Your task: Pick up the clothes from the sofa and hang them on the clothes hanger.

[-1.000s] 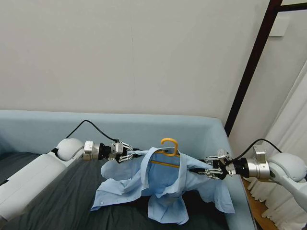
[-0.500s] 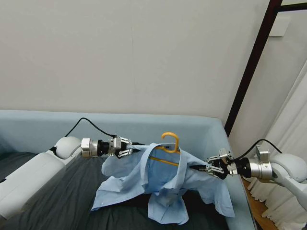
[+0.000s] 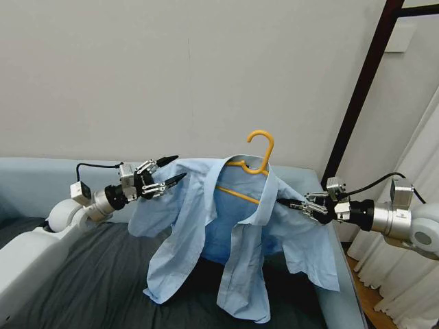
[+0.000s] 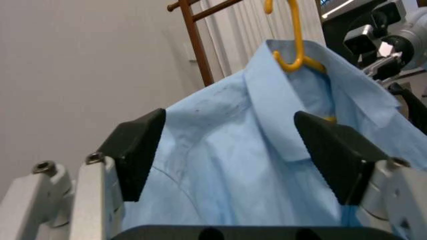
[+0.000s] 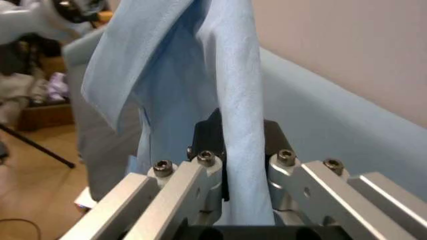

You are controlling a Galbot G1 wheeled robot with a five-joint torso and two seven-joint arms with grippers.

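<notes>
We see the light blue shirt (image 3: pixel 233 226) draped over a yellow hanger (image 3: pixel 263 147) and held up above the sofa (image 3: pixel 41 179). Its collar sits higher than the sofa's pale blue backrest, and its open front panels hang down over the sofa's dark seat. We cannot tell whether the lowest hems touch that seat. The hanger's hook rises clear of the collar, and its yellow bar shows slantwise inside the open front. Our left gripper (image 3: pixel 175 168) reaches in over the sofa's left half, level with the top of the backrest, at the shirt's shoulder. Its jaws are spread wide. In the left wrist view the two dark pads (image 4: pixel 141 150) stand far apart with the shirt (image 4: pixel 253 165) and the hanger (image 4: pixel 293 42) showing between and beyond them, so they clamp nothing. Whether a fingertip brushes the cloth, we cannot tell. Our right gripper (image 3: pixel 285 203) comes in over the sofa's right end at about backrest height, and its fingers are closed tight on the shirt's other shoulder. In the right wrist view a long fold of the shirt (image 5: pixel 200 75) runs straight down between the pinched fingers (image 5: pixel 207 172) of that gripper (image 5: pixel 240 147), with the sofa's pale blue back (image 5: pixel 333 125) behind it.
</notes>
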